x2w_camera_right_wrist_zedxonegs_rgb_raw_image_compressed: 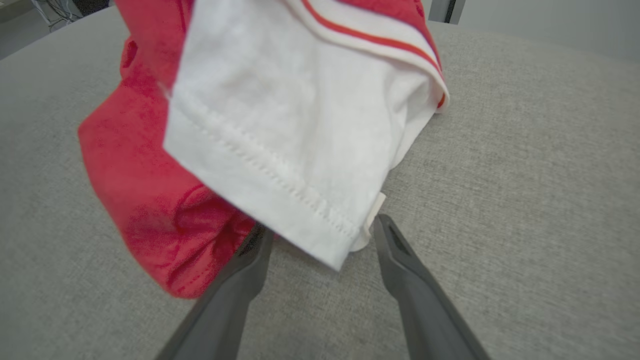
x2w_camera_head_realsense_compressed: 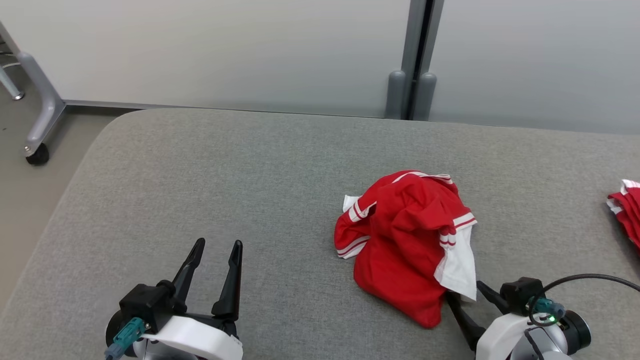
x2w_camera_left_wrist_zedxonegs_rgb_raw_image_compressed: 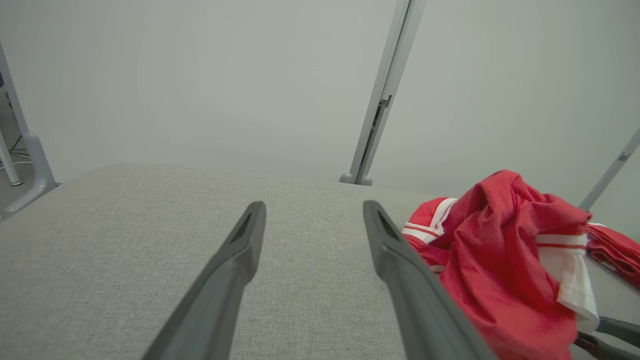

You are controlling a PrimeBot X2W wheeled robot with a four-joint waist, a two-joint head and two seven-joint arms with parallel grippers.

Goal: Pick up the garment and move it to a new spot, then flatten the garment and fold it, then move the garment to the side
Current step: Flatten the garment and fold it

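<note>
Head view: a crumpled red garment with white, red-striped sleeves [x2w_camera_head_realsense_compressed: 400,245] lies heaped right of centre on a padded surface covered in grey woven fabric [x2w_camera_head_realsense_compressed: 200,190]. The robot's right gripper [x2w_camera_head_realsense_compressed: 465,296] sits at the heap's near right corner with its two dark fingers spread. The right wrist view shows the hanging white sleeve hem draped between those fingers, one tip partly under the cloth; whether they touch it cannot be judged. The left gripper [x2w_camera_head_realsense_compressed: 218,243] is well apart to the left, over bare fabric, its fingers likewise spread and holding nothing. A second red-and-white piece of cloth [x2w_camera_head_realsense_compressed: 625,210] lies at the picture's right edge. Pale grey wall panels [x2w_camera_head_realsense_compressed: 250,50] stand behind the surface, and a grey frame leg on a black caster [x2w_camera_head_realsense_compressed: 37,150] stands on the floor at left.
</note>
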